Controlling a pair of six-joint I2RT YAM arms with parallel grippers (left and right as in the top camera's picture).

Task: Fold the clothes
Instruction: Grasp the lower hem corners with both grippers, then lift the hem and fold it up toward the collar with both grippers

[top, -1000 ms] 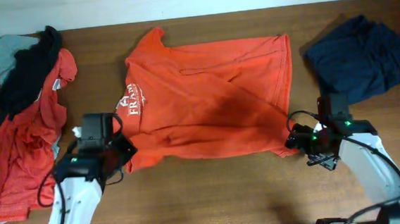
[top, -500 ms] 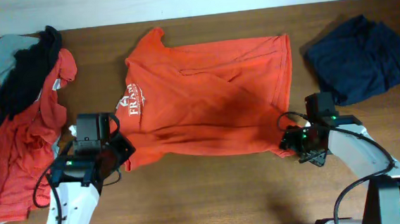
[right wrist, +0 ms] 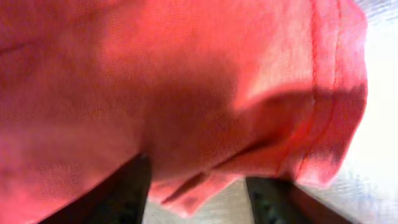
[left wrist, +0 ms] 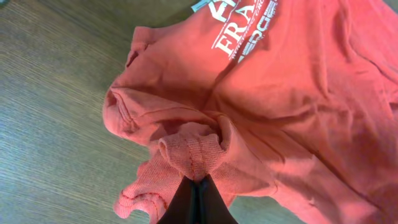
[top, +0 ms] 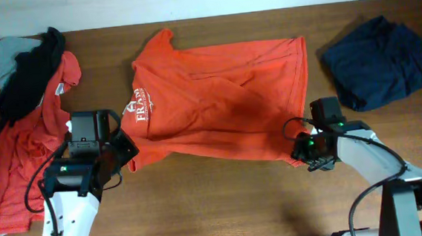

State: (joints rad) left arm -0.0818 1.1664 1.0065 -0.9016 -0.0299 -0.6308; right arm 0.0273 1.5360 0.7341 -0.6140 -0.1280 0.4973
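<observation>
The orange-red T-shirt (top: 225, 102) with white chest lettering (top: 139, 108) lies spread across the middle of the table. My left gripper (top: 126, 151) is at its lower left corner. In the left wrist view it (left wrist: 196, 184) is shut on a bunched fold of the shirt (left wrist: 261, 106), next to the sleeve. My right gripper (top: 300, 150) is at the shirt's lower right corner. In the right wrist view its fingers (right wrist: 199, 180) stand wide apart, with the hemmed corner of the shirt (right wrist: 205, 93) hanging between them.
A pile at the left edge holds another orange-red shirt (top: 24, 168), a black piece (top: 29, 71) and a grey-blue piece (top: 0, 60). A navy piece (top: 378, 58) lies crumpled at the back right. Bare wooden table (top: 217, 207) runs along the front.
The left gripper has lifted, and the right one has come down and moved to the left. The shirt's front edge has shifted with them.
</observation>
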